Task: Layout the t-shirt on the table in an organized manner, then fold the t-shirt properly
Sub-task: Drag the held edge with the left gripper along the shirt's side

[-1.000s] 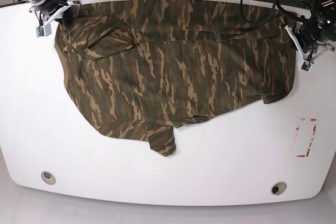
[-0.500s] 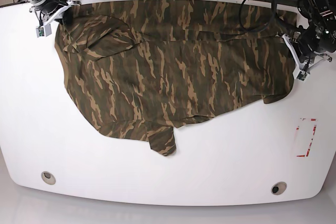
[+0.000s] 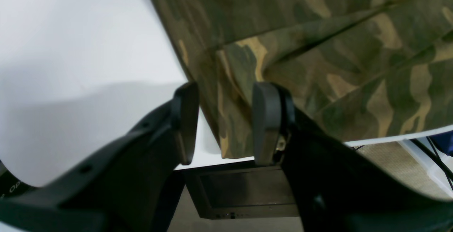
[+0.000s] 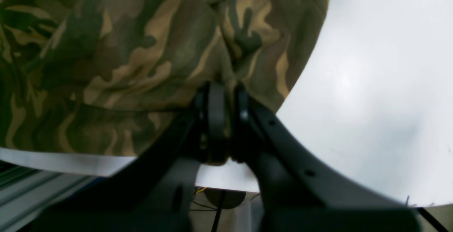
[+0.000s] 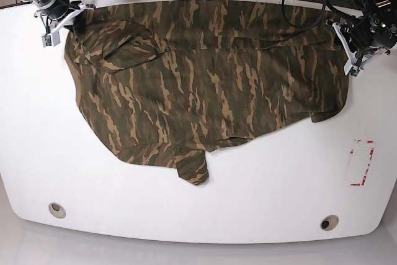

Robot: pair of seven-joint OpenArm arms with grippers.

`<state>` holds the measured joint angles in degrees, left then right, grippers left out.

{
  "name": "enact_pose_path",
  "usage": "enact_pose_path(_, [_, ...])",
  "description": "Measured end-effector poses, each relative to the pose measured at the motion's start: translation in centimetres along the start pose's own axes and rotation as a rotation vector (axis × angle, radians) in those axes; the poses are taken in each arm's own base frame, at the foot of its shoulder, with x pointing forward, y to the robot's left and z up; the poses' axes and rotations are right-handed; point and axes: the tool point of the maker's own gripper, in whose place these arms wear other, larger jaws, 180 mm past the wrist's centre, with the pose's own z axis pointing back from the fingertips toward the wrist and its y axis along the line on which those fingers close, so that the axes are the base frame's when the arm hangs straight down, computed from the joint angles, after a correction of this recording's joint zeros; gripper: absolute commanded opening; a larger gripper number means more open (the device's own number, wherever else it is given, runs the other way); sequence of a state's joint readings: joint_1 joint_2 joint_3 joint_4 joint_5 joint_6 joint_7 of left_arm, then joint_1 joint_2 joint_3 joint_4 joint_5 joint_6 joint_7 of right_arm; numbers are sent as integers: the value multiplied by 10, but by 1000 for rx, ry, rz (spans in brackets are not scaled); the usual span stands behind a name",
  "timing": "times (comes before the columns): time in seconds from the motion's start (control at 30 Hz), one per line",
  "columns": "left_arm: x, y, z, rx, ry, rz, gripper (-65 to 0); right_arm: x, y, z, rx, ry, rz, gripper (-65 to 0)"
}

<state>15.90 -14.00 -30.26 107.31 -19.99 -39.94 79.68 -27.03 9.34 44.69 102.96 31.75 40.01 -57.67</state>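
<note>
1. Your left hand point(image 3: 223, 124) has just let go. A second ago it was pinched on the t-shirt's point(image 5: 205, 85) edge at about 2 o'clock on the worktop point(image 5: 124, 215); now its pads point(image 3: 263, 122) stand well apart, with a strip of the camouflage hem lying loose between them and not clamped. In the base view this hand point(image 5: 350, 51) has also drawn back toward the far edge.

2. To me that release means this corner is considered placed. The cloth on that side lies flat where it was left, so the spreading step looks close to done there.

3. Your right hand point(image 4: 226, 118) is closed tight on a bunch of the shirt fabric, jaws nearly touching with cloth pinched between. In the base view it point(image 5: 59, 20) sits at about 10 o'clock and has not shifted over the last second.

4. The t-shirt lies spread over the far half of the worktop, reaching its far edge. One flap pokes out toward 6 o'clock and a folded-over patch sits near 10 o'clock, so the layout is not yet tidy.

5. Folding has not begun.
</note>
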Motion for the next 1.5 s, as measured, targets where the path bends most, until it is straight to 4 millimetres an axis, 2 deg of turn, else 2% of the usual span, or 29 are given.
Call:
enact_pose_path(0.23, [4, -3, -2, -9, -20, -8, -415, 0, 0, 0, 0, 0, 0, -645])
enact_pose_path(0.5, [-2, -18, -17, -69, 13, -13, -415, 0, 0, 0, 0, -1, 1, -645])
enact_pose_path(1.0, [-6, -18, -21, -77, 22, -2, -421, 0, 0, 0, 0, -1, 1, -645])
enact_pose_path(1.07, [-6, -18, -21, -77, 22, -2, -440, 0, 0, 0, 0, -1, 1, -645])
enact_pose_path(1.13, [-6, -18, -22, -77, 23, -1, -496, 0, 0, 0, 0, -1, 1, -645])
enact_pose_path(1.23, [-6, -18, -22, -77, 21, -1, -546, 0, 0, 0, 0, -1, 1, -645])
enact_pose_path(1.5, [-3, -27, -25, -98, 23, -32, -599, 0, 0, 0, 0, -1, 1, -645])
